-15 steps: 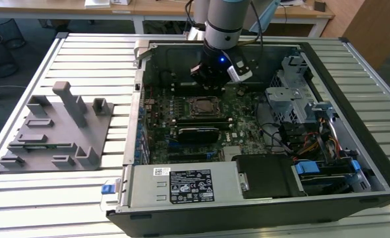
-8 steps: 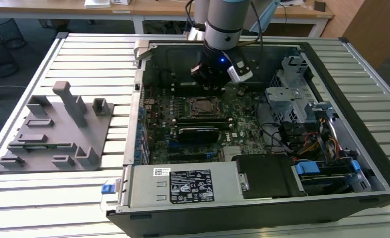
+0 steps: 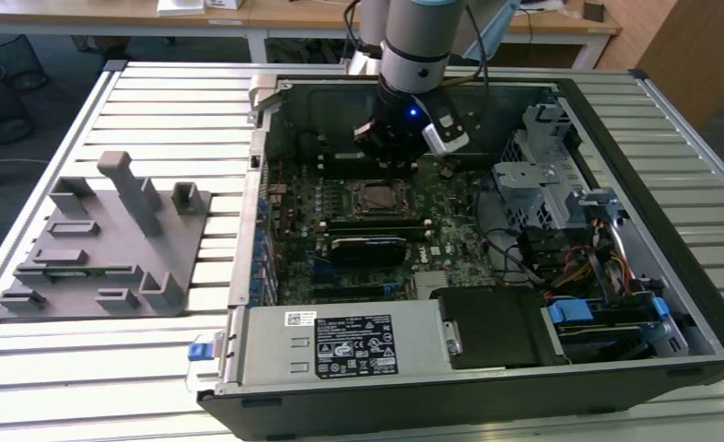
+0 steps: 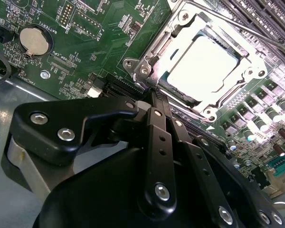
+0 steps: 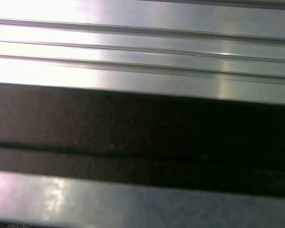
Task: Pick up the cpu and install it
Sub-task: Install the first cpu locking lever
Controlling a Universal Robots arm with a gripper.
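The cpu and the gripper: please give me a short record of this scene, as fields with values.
cpu: silvery square chip lying in the motherboard socket, inside the metal frame
socket frame: metal bracket around the chip
gripper: black linkage closed together, nothing between the tips, beside the socket and not touching the chip
arm position: over the open computer case, gripper above the motherboard
fixture tray: grey, on the slatted table at the exterior view's left of the case
coin battery: round, silver, on the green board
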